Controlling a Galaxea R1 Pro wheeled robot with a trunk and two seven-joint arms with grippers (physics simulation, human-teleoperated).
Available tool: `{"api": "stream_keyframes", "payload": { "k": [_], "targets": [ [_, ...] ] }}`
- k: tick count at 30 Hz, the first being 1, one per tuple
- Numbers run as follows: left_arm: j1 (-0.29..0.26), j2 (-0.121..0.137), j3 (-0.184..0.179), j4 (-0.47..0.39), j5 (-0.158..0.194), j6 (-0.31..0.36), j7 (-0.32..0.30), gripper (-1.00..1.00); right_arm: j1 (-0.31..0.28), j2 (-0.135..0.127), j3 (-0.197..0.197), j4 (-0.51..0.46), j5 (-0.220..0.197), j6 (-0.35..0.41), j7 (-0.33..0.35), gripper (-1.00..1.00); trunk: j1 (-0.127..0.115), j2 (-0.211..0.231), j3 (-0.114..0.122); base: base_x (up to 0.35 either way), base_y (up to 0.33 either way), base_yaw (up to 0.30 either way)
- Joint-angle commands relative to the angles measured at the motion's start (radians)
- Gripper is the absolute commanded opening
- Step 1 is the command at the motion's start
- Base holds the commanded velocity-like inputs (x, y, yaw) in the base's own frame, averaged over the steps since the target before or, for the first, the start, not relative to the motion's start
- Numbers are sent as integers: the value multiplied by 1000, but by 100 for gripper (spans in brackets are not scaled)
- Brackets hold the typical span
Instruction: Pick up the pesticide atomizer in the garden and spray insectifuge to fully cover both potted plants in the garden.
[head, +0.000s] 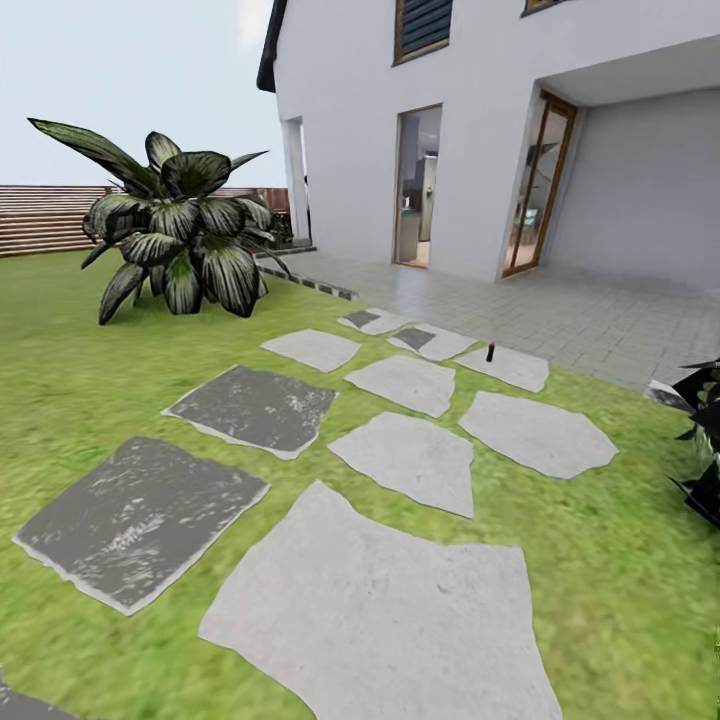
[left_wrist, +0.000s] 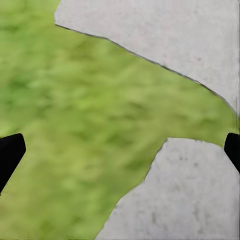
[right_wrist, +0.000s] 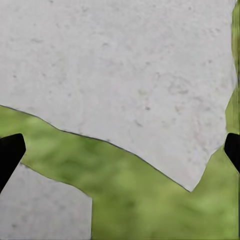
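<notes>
A lawn (head: 90, 330) set with flat grey stepping stones (head: 405, 460) is seen from the head view, running toward a white house (head: 480, 130) with a paved terrace (head: 590, 315). The atomizer (head: 491, 351), a small dark upright bottle with what seems a red top, is stood on a far stone near the terrace edge. A large striped-leaf plant (head: 185, 235) is rooted on the grass at the left, before a wooden fence (head: 40, 215). Dark leaves (head: 705, 430) are cut off at the right edge. In each wrist view, black fingers (left_wrist: 10, 152) (right_wrist: 10, 152) are spread wide apart, with nothing held, over grass and stone.
</notes>
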Motion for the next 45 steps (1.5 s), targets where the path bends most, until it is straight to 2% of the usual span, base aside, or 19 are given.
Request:
{"api": "stream_keyframes", "payload": {
  "k": [1, 34, 45],
  "targets": [
    [0, 0, -1, 1, 7, -3, -1, 100, -1, 0, 0, 1, 1, -3, 1, 100, 0, 0, -1, 339, 0, -266],
    [0, 0, -1, 0, 6, -3, -1, 100, -1, 0, -2, 1, 1, -3, 0, 100, 0, 0, -1, 339, -2, -286],
    [0, 0, -1, 0, 6, -3, -1, 100, -1, 0, -1, 1, 1, -3, 2, 100, 0, 0, -1, 340, -73, -53]
  ]
}}
